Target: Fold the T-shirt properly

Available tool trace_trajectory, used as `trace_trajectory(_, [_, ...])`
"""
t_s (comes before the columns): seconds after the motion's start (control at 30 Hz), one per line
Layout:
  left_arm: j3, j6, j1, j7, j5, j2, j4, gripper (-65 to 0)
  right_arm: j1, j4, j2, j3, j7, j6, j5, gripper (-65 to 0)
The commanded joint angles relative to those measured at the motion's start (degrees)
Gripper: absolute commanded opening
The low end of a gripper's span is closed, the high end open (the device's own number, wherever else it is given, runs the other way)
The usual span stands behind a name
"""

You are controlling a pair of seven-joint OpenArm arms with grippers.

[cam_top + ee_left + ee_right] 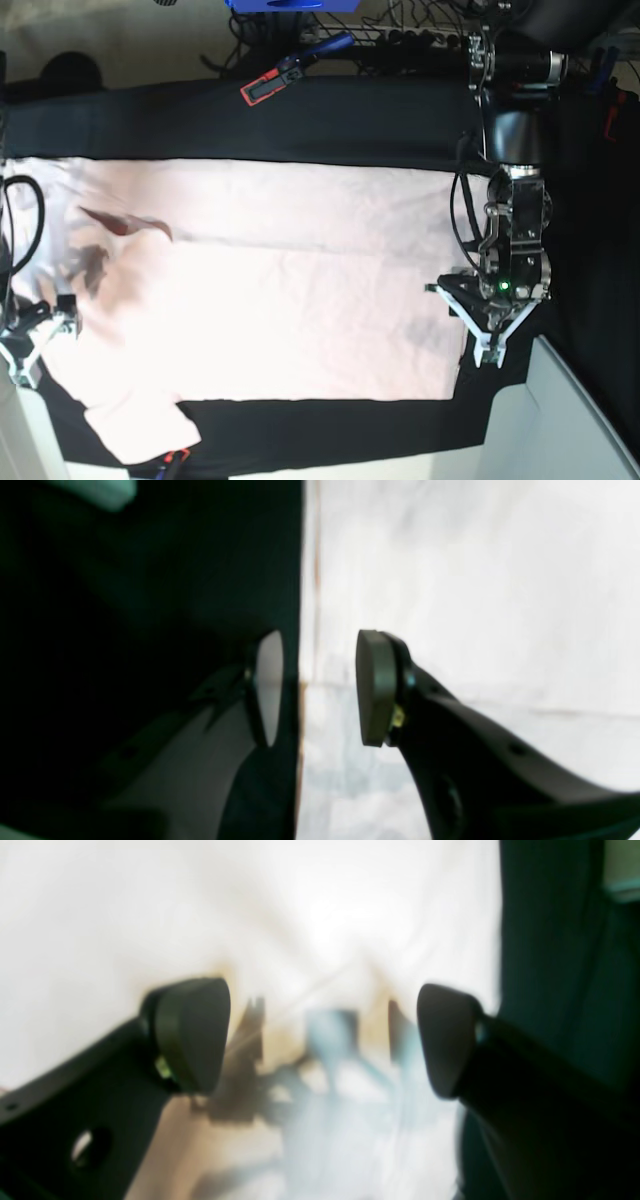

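Note:
The pale pink T-shirt (pixel 270 290) lies spread flat on the black table cloth (pixel 350 120), plain side up, with dark shadows falling near the collar end at the left. One sleeve (pixel 140 430) sticks out at the bottom left. My left gripper (pixel 462 325) is open and straddles the shirt's right hem edge; in the left wrist view the gripper (pixel 320 687) has one finger over black cloth and one over the shirt (pixel 450 605). My right gripper (pixel 45 350) is open over the shirt's left end; the right wrist view (pixel 320 1037) shows blurred shadows between its fingers.
A red-and-black clamp (pixel 285 75) and cables lie at the back of the table. A black cable (pixel 20 215) loops at the left edge. A white surface (pixel 580 420) sits at the bottom right. Another clamp (pixel 172 460) shows at the front edge.

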Motion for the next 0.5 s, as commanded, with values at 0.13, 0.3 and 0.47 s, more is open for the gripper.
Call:
trace_trajectory(0.13, [-0.08, 0.0, -4.88, -0.67, 0.54, -0.23, -1.97, -40.3, 8.46, -10.22, 0.89, -7.53, 6.01, -1.95, 0.26, -8.7])
trace_trajectory(0.3, [-0.08, 0.0, 1.27, -0.41, 0.1, -0.14, 6.91, -40.6, 5.83, -11.1, 1.59, -2.87, 4.78, -2.83, 0.7, -9.6])
trace_trajectory(0.47, [-0.79, 0.26, 14.37, -0.23, -0.08, 0.04, 17.73, -40.6, -8.33, 0.15, 1.94, 16.83, 1.44, -2.83, 0.7, -13.8])
